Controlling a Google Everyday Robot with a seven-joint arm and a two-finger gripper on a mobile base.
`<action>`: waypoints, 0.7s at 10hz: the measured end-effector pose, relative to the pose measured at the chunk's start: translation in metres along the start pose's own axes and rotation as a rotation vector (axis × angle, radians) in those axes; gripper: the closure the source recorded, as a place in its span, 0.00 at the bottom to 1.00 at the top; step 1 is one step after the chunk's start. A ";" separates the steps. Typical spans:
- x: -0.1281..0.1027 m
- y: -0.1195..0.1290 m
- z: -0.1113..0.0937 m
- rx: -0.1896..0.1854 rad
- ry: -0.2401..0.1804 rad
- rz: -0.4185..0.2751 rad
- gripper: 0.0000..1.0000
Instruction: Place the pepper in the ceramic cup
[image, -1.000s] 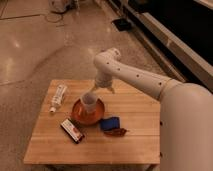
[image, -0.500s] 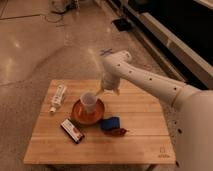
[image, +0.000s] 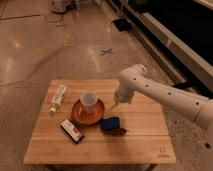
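Note:
The ceramic cup is a small pale tumbler standing upright in the round orange-brown dish. The pepper is small and dark red; it lies on the table against the front right side of the blue block. My gripper hangs from the white arm just right of the dish's rim, above the table and behind the blue block. It is right of the cup and apart from it.
A white clear bottle lies at the table's left. A black-and-red flat box lies front left of the dish. The wooden table stands on a shiny floor. A dark counter runs along the right.
The arm has swung right: the gripper was behind and to the right of the cup a second ago and is now just right of the dish. The objects have not moved.

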 end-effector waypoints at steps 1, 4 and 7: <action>-0.010 0.006 0.007 -0.003 0.000 -0.045 0.20; -0.044 0.013 0.027 0.020 -0.021 -0.197 0.20; -0.073 0.008 0.036 0.015 -0.062 -0.325 0.20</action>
